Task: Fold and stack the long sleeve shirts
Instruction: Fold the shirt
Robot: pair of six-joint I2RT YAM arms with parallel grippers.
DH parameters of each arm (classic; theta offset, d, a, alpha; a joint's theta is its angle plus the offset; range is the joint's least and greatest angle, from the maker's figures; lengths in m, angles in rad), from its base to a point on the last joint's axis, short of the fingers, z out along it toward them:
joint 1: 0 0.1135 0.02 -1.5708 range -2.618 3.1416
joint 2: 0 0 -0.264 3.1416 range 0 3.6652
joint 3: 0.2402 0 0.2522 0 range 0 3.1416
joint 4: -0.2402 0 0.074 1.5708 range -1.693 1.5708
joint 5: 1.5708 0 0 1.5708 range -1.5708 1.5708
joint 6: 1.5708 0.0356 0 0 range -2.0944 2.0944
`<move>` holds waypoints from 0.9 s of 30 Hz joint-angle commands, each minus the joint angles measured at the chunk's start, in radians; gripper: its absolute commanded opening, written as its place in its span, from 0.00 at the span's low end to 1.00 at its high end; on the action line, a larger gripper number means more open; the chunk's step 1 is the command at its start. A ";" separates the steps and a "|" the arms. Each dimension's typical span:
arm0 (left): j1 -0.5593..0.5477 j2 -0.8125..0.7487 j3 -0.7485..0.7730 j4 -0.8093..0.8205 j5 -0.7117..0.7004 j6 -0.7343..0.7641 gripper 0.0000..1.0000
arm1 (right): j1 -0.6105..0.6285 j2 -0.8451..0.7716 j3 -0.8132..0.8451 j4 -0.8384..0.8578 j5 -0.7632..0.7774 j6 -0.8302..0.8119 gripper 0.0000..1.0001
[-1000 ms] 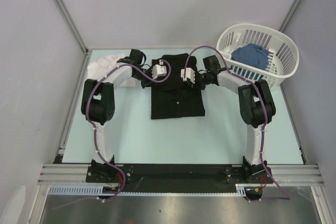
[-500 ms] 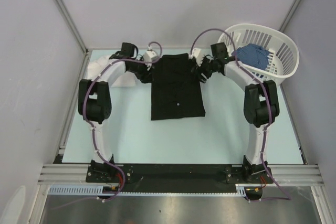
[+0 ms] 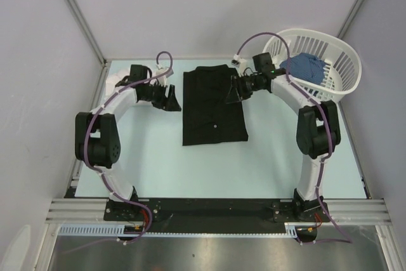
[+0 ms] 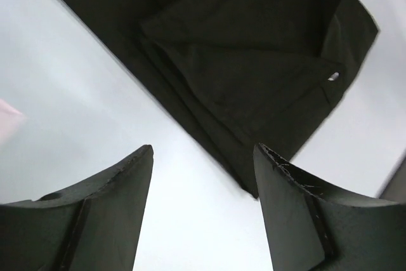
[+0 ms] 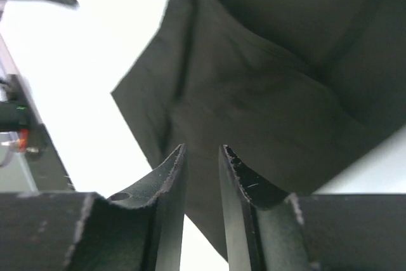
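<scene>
The black long sleeve shirt (image 3: 212,109) lies folded into a rectangle in the middle of the table, collar end at the far side. My left gripper (image 3: 171,99) hovers just left of its upper left edge, jaws open and empty. In the left wrist view the gripper (image 4: 203,157) is over bare table, with the shirt's (image 4: 254,49) folded layers and a white button (image 4: 333,76) ahead. My right gripper (image 3: 231,90) is over the shirt's upper right part. In the right wrist view its fingers (image 5: 203,153) stand a narrow gap apart above the black cloth (image 5: 273,74), with nothing between them. A white shirt (image 3: 114,82) is bunched at the far left, mostly behind my left arm.
A white slatted basket (image 3: 346,61) stands at the back right with blue cloth (image 3: 304,66) inside, close behind my right arm. Metal frame rails border the pale table (image 3: 190,163) at left and back.
Both grippers let go of the shirt's upper part at the far side and rose. The left arm swung left off the shirt. The right gripper's jaws opened, then narrowed.
</scene>
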 commanded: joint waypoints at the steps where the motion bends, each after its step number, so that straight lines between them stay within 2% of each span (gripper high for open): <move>1: -0.003 -0.016 -0.065 0.031 0.094 -0.194 0.70 | 0.062 0.105 0.047 0.138 -0.072 0.157 0.29; 6: -0.020 -0.013 -0.123 0.083 0.128 -0.309 0.69 | 0.072 0.275 0.127 0.207 -0.042 0.227 0.26; 10: -0.051 0.005 -0.168 0.123 0.149 -0.377 0.68 | 0.068 0.352 0.155 0.198 0.000 0.230 0.25; 16: -0.109 0.041 -0.181 0.146 0.154 -0.412 0.66 | 0.056 0.324 0.110 0.197 0.000 0.238 0.25; 24: -0.140 0.087 -0.195 0.196 0.162 -0.459 0.67 | 0.058 0.234 0.074 0.246 -0.048 0.319 0.42; 27: -0.144 0.101 -0.211 0.198 0.139 -0.481 0.67 | 0.053 0.199 0.072 0.247 -0.060 0.332 0.42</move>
